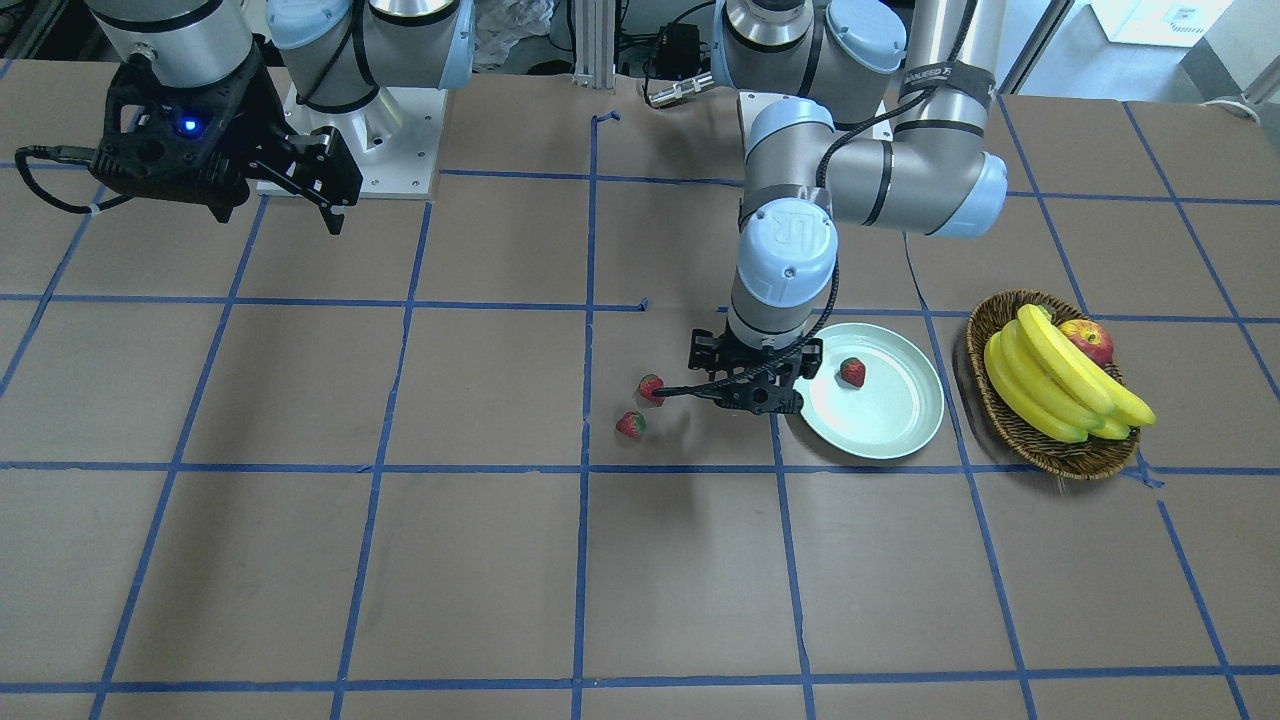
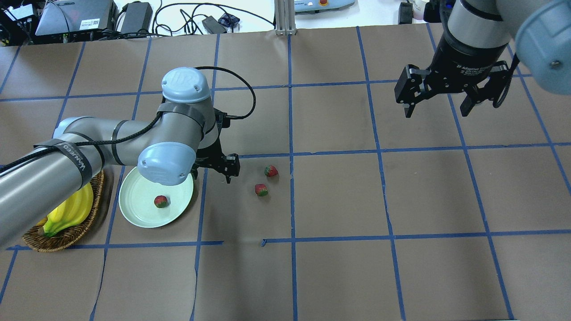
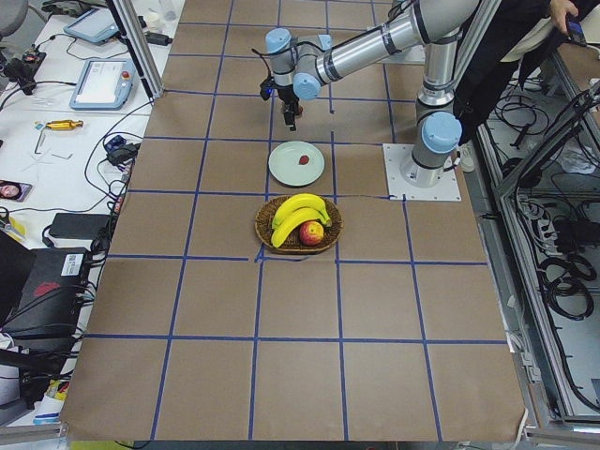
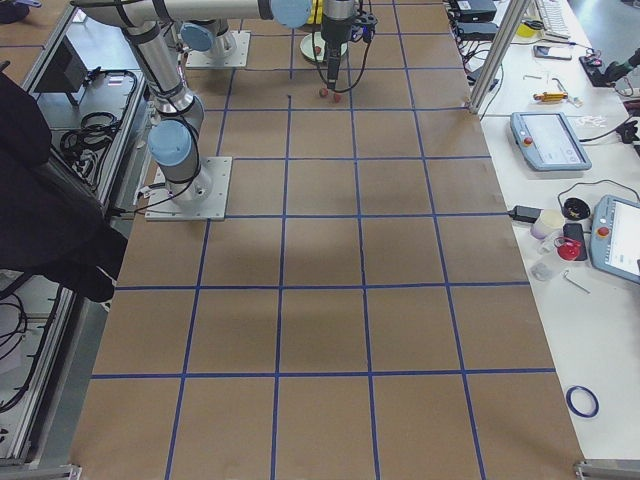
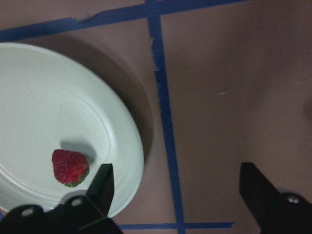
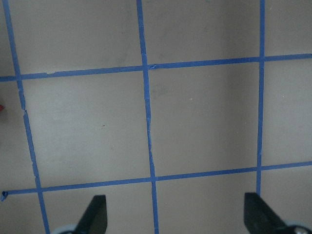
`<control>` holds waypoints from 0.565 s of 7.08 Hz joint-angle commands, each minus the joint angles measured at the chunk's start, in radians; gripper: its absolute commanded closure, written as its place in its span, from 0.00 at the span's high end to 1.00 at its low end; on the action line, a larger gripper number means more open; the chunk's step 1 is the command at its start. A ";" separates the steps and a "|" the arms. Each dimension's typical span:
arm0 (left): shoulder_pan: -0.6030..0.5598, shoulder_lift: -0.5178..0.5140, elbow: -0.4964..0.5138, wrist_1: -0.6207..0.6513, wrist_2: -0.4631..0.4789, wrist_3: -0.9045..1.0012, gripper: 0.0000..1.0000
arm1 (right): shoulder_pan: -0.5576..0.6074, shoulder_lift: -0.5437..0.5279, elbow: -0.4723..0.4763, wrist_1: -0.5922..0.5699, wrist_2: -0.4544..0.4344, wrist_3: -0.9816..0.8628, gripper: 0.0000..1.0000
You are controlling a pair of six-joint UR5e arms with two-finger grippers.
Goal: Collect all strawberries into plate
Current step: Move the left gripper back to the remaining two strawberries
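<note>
The left gripper [image 1: 748,398] is hanging low over the worktop [image 1: 300,560] in the front-facing view. The plate [image 1: 885,425] is lying just beside it on one side. On its other side the nearer strawberry [image 1: 651,387] is sitting close by, with the farther strawberry [image 1: 630,425] just past that. A third strawberry [image 1: 852,372] is resting on the plate.

From overhead, this gripper is sitting between the plate and the loose pair, touching neither. The right gripper [image 2: 436,111] is hovering well apart from all of it, spread wide and carrying nothing.

Through the left wrist camera, the fingers [image 5: 102,181] are standing wide apart with nothing between them. The plate and its berry are showing off to one side, and the loose berries are falling outside the frame.

The right wrist camera is showing spread fingers over taped worktop only.

One of three berries looks collected, so the reach for the second seems to be in hand. The next move is calling for a shift away from the plate until the nearer strawberry sits between the fingers. After that come a descent and a gentle close.
</note>
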 commanded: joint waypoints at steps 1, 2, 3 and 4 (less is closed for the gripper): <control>-0.105 -0.036 0.007 0.077 -0.030 -0.076 0.85 | 0.001 0.000 0.000 0.000 0.001 0.000 1.00; -0.124 -0.065 0.007 0.104 -0.051 -0.115 0.83 | 0.001 0.000 0.000 0.000 0.001 0.000 1.00; -0.130 -0.089 0.008 0.130 -0.094 -0.120 0.80 | 0.001 0.000 0.000 0.000 0.001 0.000 1.00; -0.130 -0.102 0.008 0.141 -0.096 -0.114 0.80 | 0.001 0.000 0.000 0.000 0.001 0.002 1.00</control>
